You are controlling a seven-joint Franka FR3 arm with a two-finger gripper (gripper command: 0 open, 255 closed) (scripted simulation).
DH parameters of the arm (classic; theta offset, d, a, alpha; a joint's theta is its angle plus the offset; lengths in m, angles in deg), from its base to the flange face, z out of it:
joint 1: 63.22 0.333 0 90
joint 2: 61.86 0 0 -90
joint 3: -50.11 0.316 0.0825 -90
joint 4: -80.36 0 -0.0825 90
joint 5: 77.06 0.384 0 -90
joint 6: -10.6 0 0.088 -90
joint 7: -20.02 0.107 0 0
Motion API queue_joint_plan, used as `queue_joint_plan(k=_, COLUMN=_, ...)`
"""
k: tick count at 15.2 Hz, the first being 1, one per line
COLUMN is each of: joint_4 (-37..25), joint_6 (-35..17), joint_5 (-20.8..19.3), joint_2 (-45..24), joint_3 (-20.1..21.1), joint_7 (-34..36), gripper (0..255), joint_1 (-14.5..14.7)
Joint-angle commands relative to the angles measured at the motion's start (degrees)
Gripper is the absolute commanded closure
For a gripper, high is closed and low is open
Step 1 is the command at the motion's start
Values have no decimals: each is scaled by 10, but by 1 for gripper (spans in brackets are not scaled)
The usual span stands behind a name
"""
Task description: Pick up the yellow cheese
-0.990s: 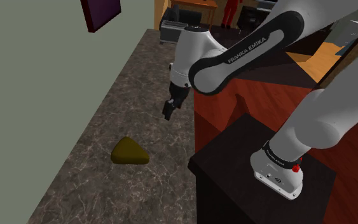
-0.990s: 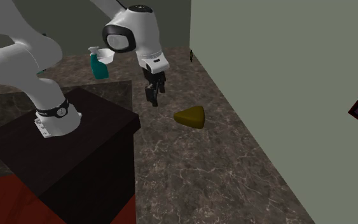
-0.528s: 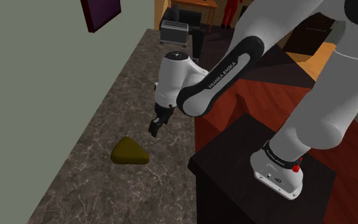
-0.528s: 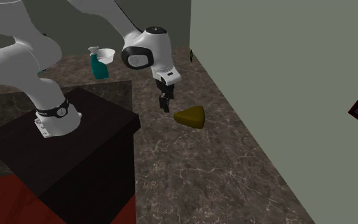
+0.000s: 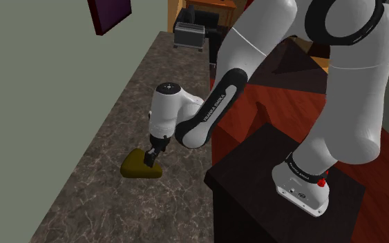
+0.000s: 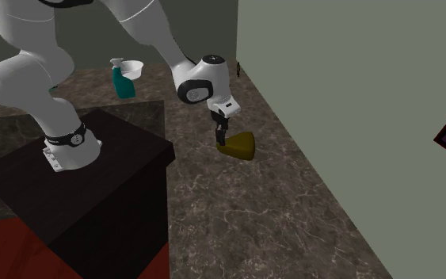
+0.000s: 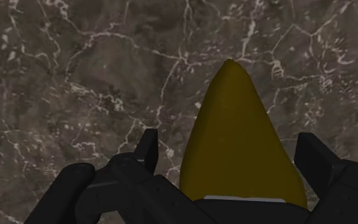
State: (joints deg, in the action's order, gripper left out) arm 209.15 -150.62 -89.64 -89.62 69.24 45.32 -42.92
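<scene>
1. My claw [image 7: 229, 141] is open, its two black fingers [image 7: 147, 153] spread to either side of the cheese [image 7: 244, 143]; it has hold of nothing; a strip of counter shows between one finger and the wedge, while the other finger sits so close that I cannot tell whether it touches.
2. In the shoulder view the claw [image 5: 149, 159] points down onto the cheese [image 5: 137, 168]; in the second exterior view the claw [image 6: 221, 137] is low over the end of the cheese [image 6: 241, 147] nearer the stand.
3. The cheese is a dark yellow wedge with rounded corners; it lies flat on the counter [image 5: 110, 103], roughly midway between the counter's wall edge and its open edge; its narrow tip points away from the claw.
4. The counter is dark stone with pale veins; it runs along a grey-green wall [image 5: 27, 83].
5. The white arm [image 5: 206, 117] bends down from above; its base is on the black stand [image 5: 269, 179], which is set against the counter's open edge.
6. Well apart from the cheese, toward the counter's far end, I see a teal spray bottle [image 6: 123, 83] with a white bowl [image 6: 133, 68] just beside it; in the shoulder view a grey appliance [image 5: 189, 33] sits at the far end and a purple panel [image 5: 108, 14] hangs on the wall.
</scene>
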Motion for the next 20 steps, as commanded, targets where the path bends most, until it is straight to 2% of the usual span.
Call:
queue_joint_plan(k=1, joint_4=-33, joint_6=-12, joint_5=-16, joint_2=-43, joint_3=-15, joint_7=16, gripper=0, joint_1=29)
queue_joint_plan(k=11, joint_4=-66, joint_6=-52, joint_5=-36, joint_2=-113, joint_3=-48, joint_7=30, gripper=0, joint_1=61)
queue_joint_plan(k=12, joint_4=-64, joint_6=-52, joint_5=-36, joint_2=-112, joint_3=-48, joint_7=30, gripper=255, joint_1=60)
queue_joint_plan(k=20, joint_4=-65, joint_6=-53, joint_5=-36, joint_2=-113, joint_3=-48, joint_7=30, gripper=255, joint_1=61)
